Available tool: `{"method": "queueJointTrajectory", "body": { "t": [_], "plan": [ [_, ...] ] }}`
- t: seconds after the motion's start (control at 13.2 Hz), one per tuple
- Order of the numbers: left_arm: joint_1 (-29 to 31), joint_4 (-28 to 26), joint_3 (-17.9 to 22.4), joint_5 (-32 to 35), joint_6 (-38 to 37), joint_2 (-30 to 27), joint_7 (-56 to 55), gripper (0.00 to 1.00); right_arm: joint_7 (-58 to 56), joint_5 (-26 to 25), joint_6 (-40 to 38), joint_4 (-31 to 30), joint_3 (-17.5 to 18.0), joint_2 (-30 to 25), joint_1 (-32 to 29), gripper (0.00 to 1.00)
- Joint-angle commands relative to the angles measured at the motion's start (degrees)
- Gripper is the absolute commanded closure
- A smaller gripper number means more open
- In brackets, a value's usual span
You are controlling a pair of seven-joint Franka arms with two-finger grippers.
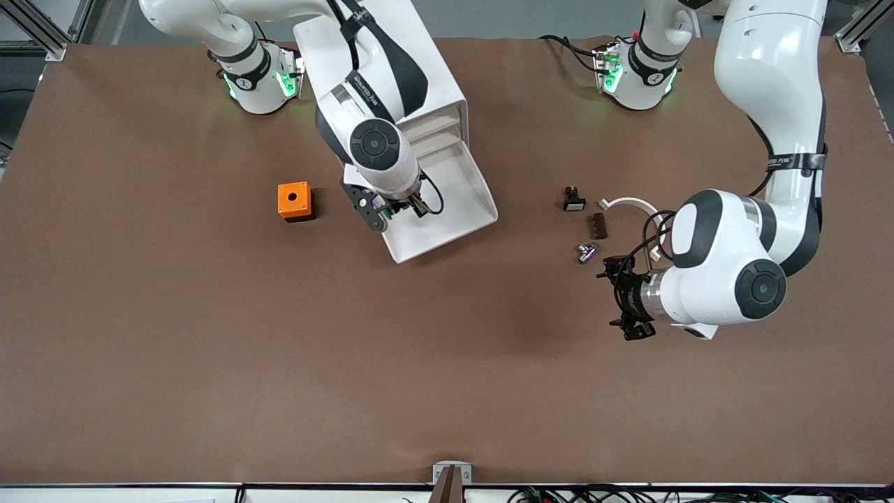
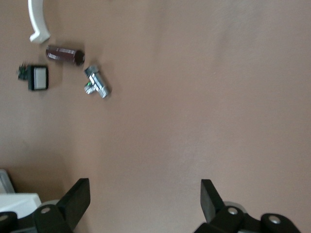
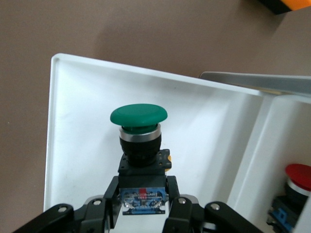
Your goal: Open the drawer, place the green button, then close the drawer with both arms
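holding button (image 3: 139, 127) over open drawer (image 1: 457, 209) | right gripper (image 1: 401, 207) clamped | left gripper (image 1: 624, 297) wide, waiting | orange box (image 1: 294, 201) beside

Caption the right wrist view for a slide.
Right gripper holds the green button over the open drawer.

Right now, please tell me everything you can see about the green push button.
The green push button has a wide, rounded, glossy green cap on a silver ring and a black blocky body, with a blue and red label at its base. The right gripper holds it by that base, jaws shut on the body, with the cap pointing away from the wrist. It hangs over the open white plastic drawer, clear of the drawer floor.
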Motion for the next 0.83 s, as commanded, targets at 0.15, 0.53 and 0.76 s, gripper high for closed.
{"method": "queueJointTrajectory", "body": {
  "t": [0.15, 0.53, 0.76],
  "plan": [
    [0.29, -2.16, -0.01, 2.25, -1.85, -2.47, 15.49, 0.0, 2.29, 1.37, 3.7, 0.0, -0.37, 2.52, 2.63, 0.75],
    [0.29, -5.05, -0.28, 2.52, -1.85, -3.78, 40.77, 0.0, 2.39, 1.37, 5.73, 0.08, -0.37, 4.63, 3.6, 0.72],
    [-0.06, -6.63, -0.89, 2.52, -1.94, -4.05, 48.98, 0.0, 2.39, 1.37, 6.61, 0.17, -0.37, 5.42, 3.78, 0.71]
  ]
}}
